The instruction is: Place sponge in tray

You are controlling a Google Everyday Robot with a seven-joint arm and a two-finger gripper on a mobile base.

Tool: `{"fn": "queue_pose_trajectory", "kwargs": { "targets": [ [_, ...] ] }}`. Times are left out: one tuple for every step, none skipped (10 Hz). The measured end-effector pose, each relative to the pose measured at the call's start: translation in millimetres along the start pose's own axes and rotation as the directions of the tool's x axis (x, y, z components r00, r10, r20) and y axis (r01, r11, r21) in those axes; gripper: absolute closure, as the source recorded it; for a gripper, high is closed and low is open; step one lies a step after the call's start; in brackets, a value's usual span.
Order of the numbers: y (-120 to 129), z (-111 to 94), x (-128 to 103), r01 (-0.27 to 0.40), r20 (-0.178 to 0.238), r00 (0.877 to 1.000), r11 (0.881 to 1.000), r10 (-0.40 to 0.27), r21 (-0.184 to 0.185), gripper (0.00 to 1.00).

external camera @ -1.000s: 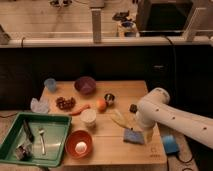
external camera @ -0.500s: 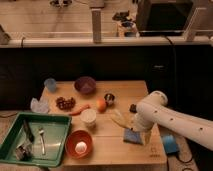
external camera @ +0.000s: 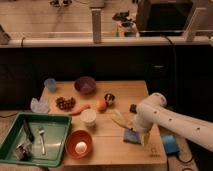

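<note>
The small flat blue sponge point(external camera: 130, 136) lies on the wooden table near its front right corner. My gripper point(external camera: 138, 131) is at the lower end of the white arm point(external camera: 165, 117), directly over the sponge's right part and hiding it. The large green tray point(external camera: 59, 121) stands at the front left, off the table's left edge, with a fork and some dark utensils inside. The tray is well to the left of the sponge, with the orange bowl between them.
An orange-red bowl point(external camera: 79, 144) with a white object sits beside the tray. A banana point(external camera: 119, 119), white cup point(external camera: 88, 116), orange point(external camera: 101, 104), carrot point(external camera: 80, 109), grapes point(external camera: 65, 103), purple bowl point(external camera: 85, 84), metal cup point(external camera: 109, 97) and black block point(external camera: 133, 107) lie on the table. A bright blue object point(external camera: 170, 144) is beyond the right edge.
The arm has lowered slightly toward the sponge. The sponge and the other objects have not moved.
</note>
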Motion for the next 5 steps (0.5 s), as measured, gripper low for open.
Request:
{"fn": "queue_pose_trajectory", "kwargs": {
  "targets": [
    [-0.9, 4.1, -1.1, 0.003, 0.007, 1.0, 1.0, -0.003, -0.002, 0.2],
    [-2.8, 7.5, -1.6, 0.004, 0.012, 1.0, 1.0, -0.004, -0.004, 0.2],
    [-3.6, 10.2, -1.5, 0.003, 0.015, 1.0, 1.0, -0.003, -0.006, 0.2],
    [-4.0, 13.3, -1.8, 0.001, 0.02, 1.0, 1.0, -0.001, -0.01, 0.2],
    [-4.5, 14.9, -2.8, 0.001, 0.022, 1.0, 1.0, 0.0, -0.012, 0.2]
  ]
}}
